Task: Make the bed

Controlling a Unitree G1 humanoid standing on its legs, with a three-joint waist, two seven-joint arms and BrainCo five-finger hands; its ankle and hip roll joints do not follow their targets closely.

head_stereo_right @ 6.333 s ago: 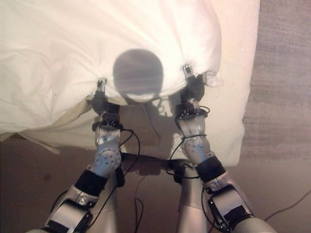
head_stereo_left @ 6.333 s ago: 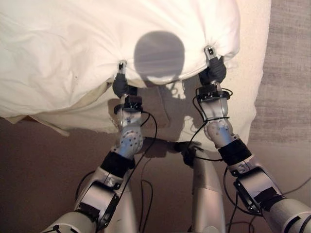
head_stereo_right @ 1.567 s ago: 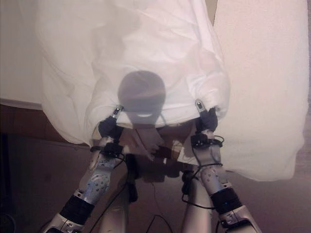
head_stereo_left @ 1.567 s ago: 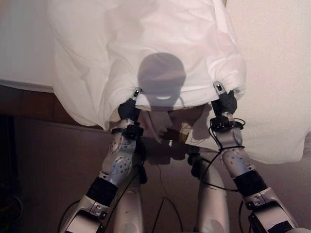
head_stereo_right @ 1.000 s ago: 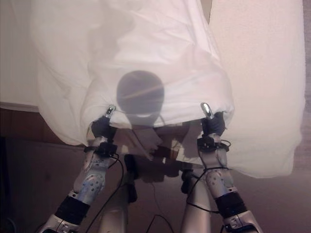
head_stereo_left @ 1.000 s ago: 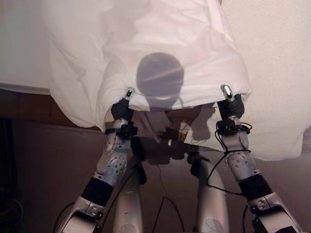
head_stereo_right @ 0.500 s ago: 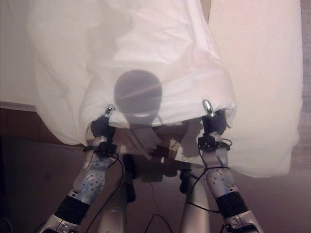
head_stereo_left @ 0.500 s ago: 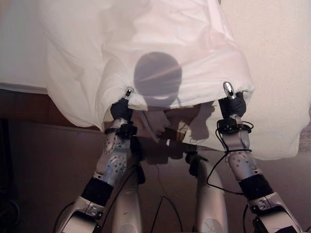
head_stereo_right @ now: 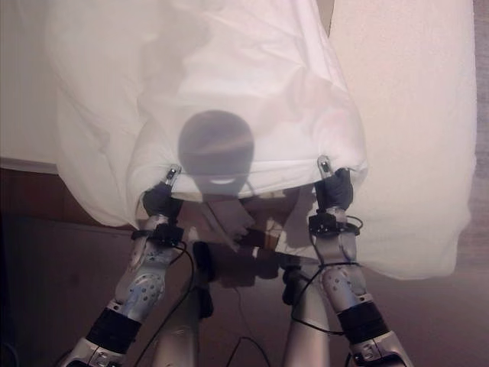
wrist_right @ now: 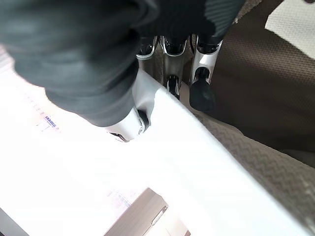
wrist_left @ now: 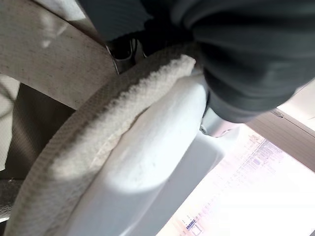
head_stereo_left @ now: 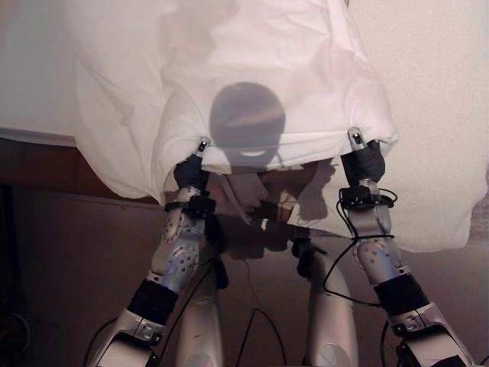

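A white duvet (head_stereo_left: 252, 61) lies bunched across the bed, and its near hem hangs over the bed's edge towards me. My left hand (head_stereo_left: 191, 173) is shut on the hem at the left, with a silver fingertip on top of the cloth. My right hand (head_stereo_left: 362, 161) is shut on the hem at the right, at about the same height. In the left wrist view the white cloth (wrist_left: 147, 167) and a cream woven edge (wrist_left: 98, 132) run beside the hand's dark cover (wrist_left: 246, 59). In the right wrist view the dark-tipped fingers (wrist_right: 202, 93) curl against the white cloth (wrist_right: 211, 162).
A cream textured bed cover (head_stereo_left: 435, 115) spreads to the right of the duvet and hangs down over the near edge. A flat white sheet (head_stereo_left: 34, 84) lies at the left, above a dark wooden strip (head_stereo_left: 38, 164). Dark floor (head_stereo_left: 69, 260) lies below.
Over the last second both hands have kept their hold on the hem. The right hand and its corner of the duvet have risen a little. The left hand has hardly moved.
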